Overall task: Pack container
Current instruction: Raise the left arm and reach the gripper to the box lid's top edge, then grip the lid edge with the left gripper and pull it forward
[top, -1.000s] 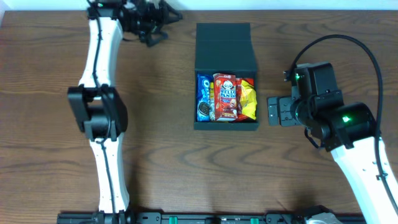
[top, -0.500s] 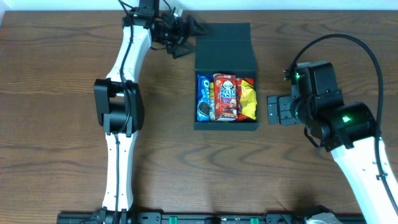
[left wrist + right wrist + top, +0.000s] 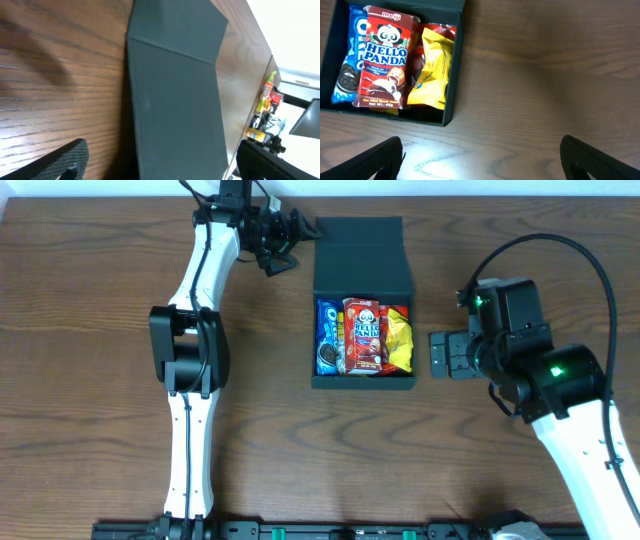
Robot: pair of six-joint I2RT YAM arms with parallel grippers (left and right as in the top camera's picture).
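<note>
The left jaws are spread wide. In the left wrist view their two dark fingers show only at the bottom corners, with nothing between them and nothing gripped. The right jaws are just as wide. Their fingers sit at the lower corners of the right wrist view, over bare wood, and they hold nothing.

From overhead I see the container lying open in the middle of the table, its flap lid folded back flat on the far side. The left jaws are at the lid's far left corner, pointing toward it and very close to its edge. I cannot tell from above whether a fingertip touches it. In the left wrist view the dark lid fills the space ahead between the fingers.

The right jaws are high above the table, to the right of the container. They are not touching it.

I count one container and five snack packets inside it, side by side:
- a blue Oreo packet on the left
- a red Hello Panda packet in the middle, lying over its neighbours' edges
- a yellow packet against the right wall
- a red packet, partly covered by that yellow one
- another yellow packet, partly covered by the Hello Panda packet
</note>
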